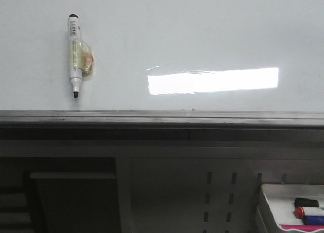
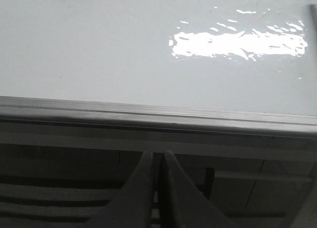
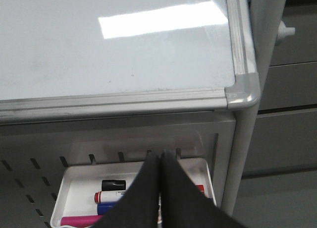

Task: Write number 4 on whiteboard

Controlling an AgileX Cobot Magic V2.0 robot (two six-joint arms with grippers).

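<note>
The whiteboard (image 1: 202, 35) fills the upper part of the front view, with a bright glare and a grey ledge (image 1: 162, 119) along its bottom edge. It bears no number 4 strokes in any view. A white marker with a black tip (image 1: 75, 55) hangs upright on the board at the upper left, tip down, taped on. The board also shows in the left wrist view (image 2: 99, 49) and the right wrist view (image 3: 99, 54). My left gripper (image 2: 157, 153) is shut and empty below the ledge. My right gripper (image 3: 161, 156) is shut and empty over the marker tray.
A small white tray (image 1: 268, 202) at the lower right holds black, red, blue and pink markers; it also shows in the right wrist view (image 3: 79, 176). A perforated grey panel (image 1: 202, 192) lies under the ledge. The board's rounded corner (image 3: 242, 91) and stand post (image 3: 247, 139) are at the right.
</note>
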